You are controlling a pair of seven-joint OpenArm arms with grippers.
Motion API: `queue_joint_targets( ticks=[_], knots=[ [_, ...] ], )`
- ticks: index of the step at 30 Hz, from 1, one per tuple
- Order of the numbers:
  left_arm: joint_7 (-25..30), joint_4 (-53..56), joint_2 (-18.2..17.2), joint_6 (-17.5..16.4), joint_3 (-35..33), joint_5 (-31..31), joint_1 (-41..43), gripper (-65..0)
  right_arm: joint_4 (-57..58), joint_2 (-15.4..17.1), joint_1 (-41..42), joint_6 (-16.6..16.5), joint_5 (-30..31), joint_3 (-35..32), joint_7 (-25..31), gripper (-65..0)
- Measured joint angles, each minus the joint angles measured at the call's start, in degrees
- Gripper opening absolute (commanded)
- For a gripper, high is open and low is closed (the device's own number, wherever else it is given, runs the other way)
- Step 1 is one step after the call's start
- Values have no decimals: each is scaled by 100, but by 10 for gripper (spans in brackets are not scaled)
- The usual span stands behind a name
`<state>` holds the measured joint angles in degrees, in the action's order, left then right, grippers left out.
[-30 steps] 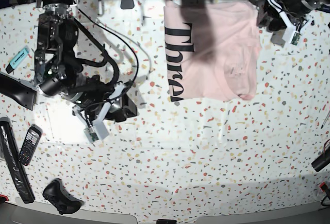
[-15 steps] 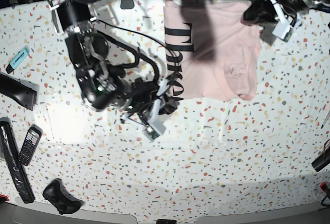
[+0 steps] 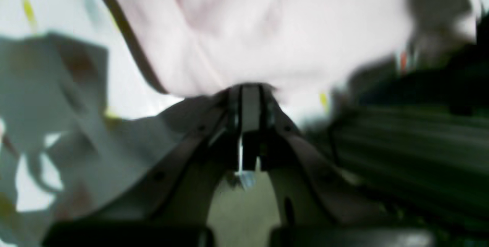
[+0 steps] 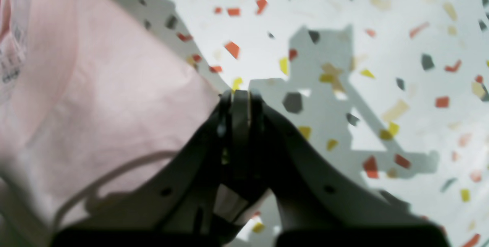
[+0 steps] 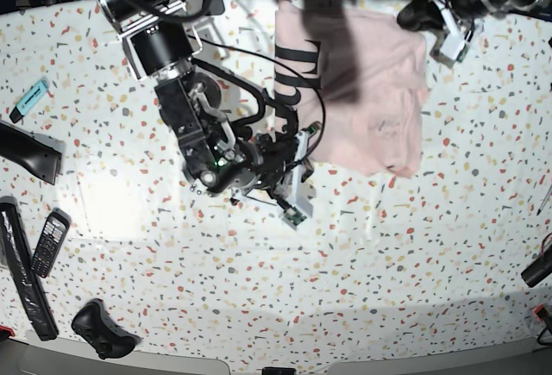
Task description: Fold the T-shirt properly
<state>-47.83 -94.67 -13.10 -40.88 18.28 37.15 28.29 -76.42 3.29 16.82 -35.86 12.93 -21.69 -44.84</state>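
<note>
Pink T-shirt (image 5: 371,90) on terrazzo table (image 5: 345,263); left gripper (image 3: 250,88) pinching its edge; right gripper (image 4: 240,95) pinching its hem

White terrazzo tabletop (image 5: 362,254) speckled red, yellow and grey, brightly lit from above; hard shadows fall across it near its far edge

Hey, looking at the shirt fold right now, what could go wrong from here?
The right gripper looks shut at the T-shirt edge; whether it pinches cloth is unclear, so a pull may leave the corner behind.

The left gripper sits at the far corner where the fabric is bunched; uneven lifting could crease the fold.

The right arm's cables trail near the lettered edge and might snag it.
</note>
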Motion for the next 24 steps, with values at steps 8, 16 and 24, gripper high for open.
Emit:
queue_joint_targets(
  ticks=[8, 16, 24],
  knots=[
    [916, 1078, -4, -2, 4, -782, -1325, -650, -203, 472, -111, -17, 42, 219, -166, -650],
    [1174, 2232, 15, -2, 2, -866, -2465, -650, -944, 621, -925, -15, 225, 249, -188, -650],
    [1211, 2409, 9, 68, -380, -938, -2957, -650, -2000, 621, -1878, -13, 396, 249, -236, -650]
  ],
)
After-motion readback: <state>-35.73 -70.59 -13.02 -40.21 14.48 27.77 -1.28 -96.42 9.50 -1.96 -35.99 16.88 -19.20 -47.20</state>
